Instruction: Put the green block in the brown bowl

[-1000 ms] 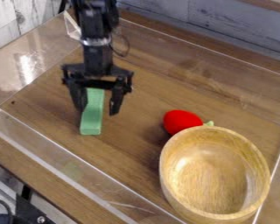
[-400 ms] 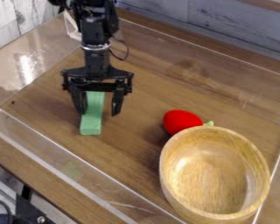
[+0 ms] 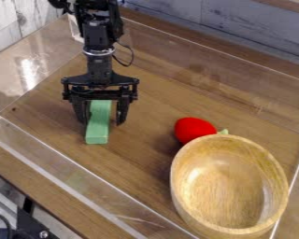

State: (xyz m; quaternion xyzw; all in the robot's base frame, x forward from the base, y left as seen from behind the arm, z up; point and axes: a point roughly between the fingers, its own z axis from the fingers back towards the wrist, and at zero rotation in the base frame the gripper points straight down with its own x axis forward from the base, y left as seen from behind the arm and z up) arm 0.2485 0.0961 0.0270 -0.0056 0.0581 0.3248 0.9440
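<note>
bare table (image 3: 227, 89) lies between block and bowl (image 3: 227, 187); only the red strawberry (image 3: 194, 129) intrudes.

**Nothing to read**

I find no legible text, label, brand, number or sign anywhere in my view: my gripper (image 3: 101, 104), the green block (image 3: 101, 122), the brown bowl (image 3: 228, 186) and the table (image 3: 227, 89) all carry none.
</note>
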